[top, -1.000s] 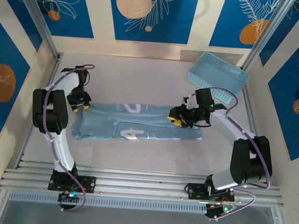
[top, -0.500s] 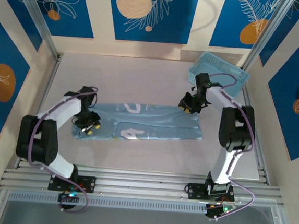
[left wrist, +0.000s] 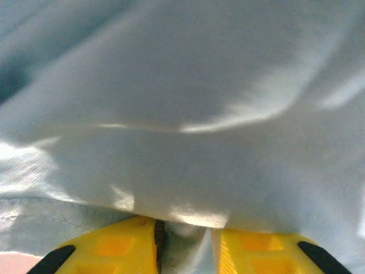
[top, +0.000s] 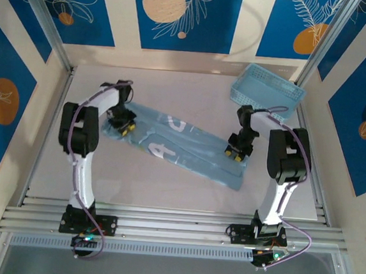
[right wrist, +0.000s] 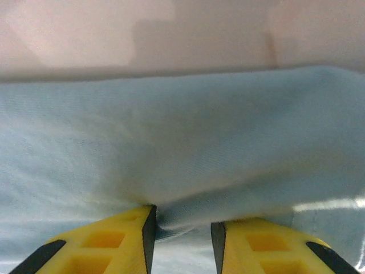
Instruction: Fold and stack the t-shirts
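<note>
Top external view: t-shirt, folded to a long strip, lies slantwise across the middle of the table.
Left gripper: part open at the strip's far-left end.
Right gripper: opening at its right end, right of the table's centre.
Risk: an uneven pull could slip cloth from a pinch, spoiling the fold.

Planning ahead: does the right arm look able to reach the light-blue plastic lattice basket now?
Probably yes: the light-blue lattice basket sits just beyond the right gripper, bare table between, but that gripper is opening over the light dusty-blue cotton t-shirt.
</note>
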